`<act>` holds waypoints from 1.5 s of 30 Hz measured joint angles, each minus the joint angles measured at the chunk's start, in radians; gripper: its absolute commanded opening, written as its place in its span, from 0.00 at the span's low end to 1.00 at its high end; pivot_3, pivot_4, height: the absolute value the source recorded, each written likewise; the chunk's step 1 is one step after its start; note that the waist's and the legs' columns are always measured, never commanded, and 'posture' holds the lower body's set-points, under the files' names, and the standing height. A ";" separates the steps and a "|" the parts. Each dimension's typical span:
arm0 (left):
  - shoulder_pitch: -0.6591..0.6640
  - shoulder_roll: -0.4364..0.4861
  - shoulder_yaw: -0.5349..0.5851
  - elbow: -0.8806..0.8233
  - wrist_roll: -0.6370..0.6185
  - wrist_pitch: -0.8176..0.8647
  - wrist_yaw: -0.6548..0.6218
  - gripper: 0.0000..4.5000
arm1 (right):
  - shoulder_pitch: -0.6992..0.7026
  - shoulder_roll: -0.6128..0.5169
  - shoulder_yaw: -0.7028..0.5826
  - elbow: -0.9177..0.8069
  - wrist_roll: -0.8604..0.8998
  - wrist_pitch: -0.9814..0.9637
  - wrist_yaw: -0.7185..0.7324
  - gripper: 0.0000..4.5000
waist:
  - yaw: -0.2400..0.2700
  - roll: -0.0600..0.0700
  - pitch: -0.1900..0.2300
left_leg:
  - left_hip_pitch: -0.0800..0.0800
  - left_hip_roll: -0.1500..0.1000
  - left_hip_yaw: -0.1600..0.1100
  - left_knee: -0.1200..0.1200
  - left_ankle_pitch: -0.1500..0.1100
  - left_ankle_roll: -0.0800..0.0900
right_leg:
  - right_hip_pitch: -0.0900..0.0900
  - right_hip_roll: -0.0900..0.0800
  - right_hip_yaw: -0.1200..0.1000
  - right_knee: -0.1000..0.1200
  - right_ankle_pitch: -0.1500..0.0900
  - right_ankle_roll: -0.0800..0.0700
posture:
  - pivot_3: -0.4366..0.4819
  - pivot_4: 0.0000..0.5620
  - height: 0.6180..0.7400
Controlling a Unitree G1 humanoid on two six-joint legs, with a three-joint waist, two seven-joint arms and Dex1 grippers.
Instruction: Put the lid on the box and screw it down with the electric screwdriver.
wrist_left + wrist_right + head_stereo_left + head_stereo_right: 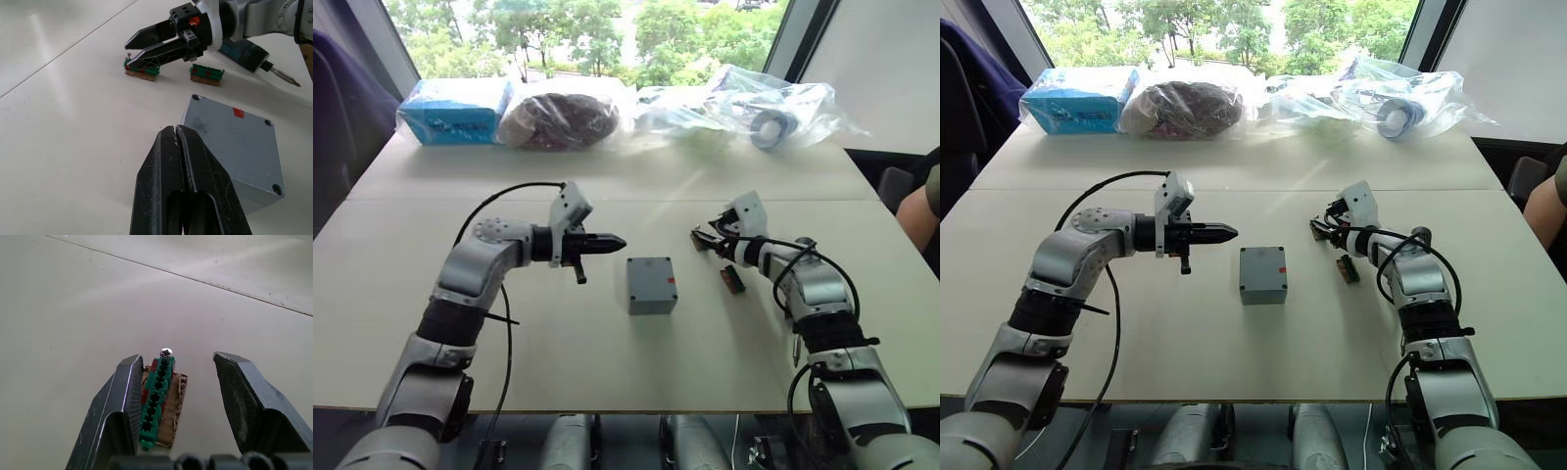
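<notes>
Left gripper (612,241) hovering above the table (558,362), fingers pressed together, holding nothing, tip aimed toward the box (651,285). Box sitting at mid-table, lid (234,137) already seated flush on top, a red mark near one edge, corner holes apparently still without screws. Further right, two green terminal-strip holders: far screw holder (155,401) on its brown backing, one silver screw (166,352) standing upright at its end; near screw holder (734,279) lying just beside the right forearm. Right gripper (707,238) partly open, empty, straddling the far holder, one finger touching its side, the other well apart. Electric screwdriver (254,55) apparently lying on the table beneath the right forearm, bit pointing away from the fingers.

Probable step in hand: picking up the screw. Best done by centring the fingers on the screw head, not the strip, closing gently, lifting straight up to avoid dragging the holder, then carrying it upright to a corner hole.
</notes>
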 measured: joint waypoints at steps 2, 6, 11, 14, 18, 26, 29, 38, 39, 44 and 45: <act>0.002 0.001 -0.001 0.000 0.000 -0.001 0.001 0.00 | -0.001 0.004 -0.001 0.001 -0.001 -0.001 0.001 0.53 | -0.001 0.000 0.000 | 0.000 0.000 0.000 0.000 0.000 0.000 | 0.000 0.000 0.000 0.000 0.000 0.000 | 0.48 0.27 1.00; 0.003 0.002 -0.007 0.000 0.000 -0.003 0.001 0.00 | -0.010 0.017 -0.002 0.007 -0.001 -0.006 0.003 0.53 | -0.009 0.000 0.000 | 0.000 0.000 0.000 0.000 0.000 0.000 | 0.000 0.000 0.000 0.000 0.000 0.000 | 0.48 0.27 1.00; 0.004 0.002 -0.008 0.000 0.002 -0.015 0.002 0.00 | -0.011 0.018 -0.004 0.008 -0.003 -0.013 0.003 0.19 | -0.013 0.000 0.000 | 0.000 0.000 0.000 0.000 0.000 0.000 | 0.000 0.000 0.000 0.000 0.000 0.000 | 0.48 0.27 1.00; 0.006 0.002 -0.010 0.000 0.003 -0.019 0.002 0.00 | -0.011 0.019 -0.004 0.008 -0.008 -0.019 0.001 0.01 | -0.013 0.000 0.000 | 0.000 0.000 0.000 0.000 0.000 0.000 | 0.000 0.000 0.000 0.000 0.000 0.000 | 0.48 0.27 1.00; 0.011 0.003 -0.016 0.000 0.004 -0.021 0.002 0.00 | -0.010 0.025 -0.004 0.008 -0.010 -0.020 0.001 0.01 | -0.012 0.000 0.000 | 0.000 0.000 0.000 0.000 0.000 0.000 | 0.000 0.000 0.000 0.000 0.000 0.000 | 0.48 0.27 1.00; 0.011 0.004 -0.017 0.000 0.004 -0.021 0.004 0.00 | -0.005 0.027 -0.004 0.005 -0.010 -0.025 0.022 0.01 | -0.012 0.000 0.000 | 0.000 0.000 0.000 0.000 0.000 0.000 | 0.000 0.000 0.000 0.000 0.000 0.000 | 0.48 0.27 1.00; 0.012 0.004 -0.017 0.000 0.004 -0.021 0.005 0.00 | 0.005 0.020 -0.004 -0.007 -0.010 -0.044 0.040 0.01 | -0.012 0.000 0.000 | 0.000 0.000 0.000 0.000 0.000 0.000 | 0.000 0.000 0.000 0.000 0.000 0.000 | 0.48 0.27 1.00; 0.012 0.005 -0.018 0.004 0.007 -0.023 0.004 0.00 | 0.014 -0.014 -0.014 -0.121 0.000 -0.094 0.099 0.01 | -0.011 0.000 0.000 | 0.000 0.001 0.000 0.000 0.000 0.000 | 0.000 0.000 0.000 0.000 0.000 0.000 | 0.48 0.27 1.00; 0.012 0.006 -0.017 0.004 0.007 -0.023 0.004 0.00 | 0.019 -0.019 -0.020 -0.148 0.003 -0.087 0.103 0.01 | -0.011 0.000 0.000 | 0.000 0.001 0.000 0.000 0.000 0.000 | 0.000 0.000 0.000 0.000 0.000 0.000 | 0.48 0.27 1.00; 0.023 0.070 -0.016 -0.047 -0.005 0.004 -0.028 0.00 | 0.147 -0.062 -0.046 -0.450 0.092 0.030 0.134 0.01 | -0.010 0.000 0.000 | 0.000 0.002 -0.001 -0.001 -0.001 0.001 | 0.000 0.000 0.000 0.000 0.000 0.000 | 0.48 0.27 1.00; 0.026 0.091 -0.016 -0.070 -0.009 0.012 -0.042 0.00 | 0.180 -0.063 -0.050 -0.507 0.112 0.063 0.133 0.01 | -0.011 0.000 0.000 | 0.000 0.002 -0.001 -0.001 -0.002 0.003 | 0.000 0.000 0.000 0.000 0.000 0.000 | 0.48 0.27 1.00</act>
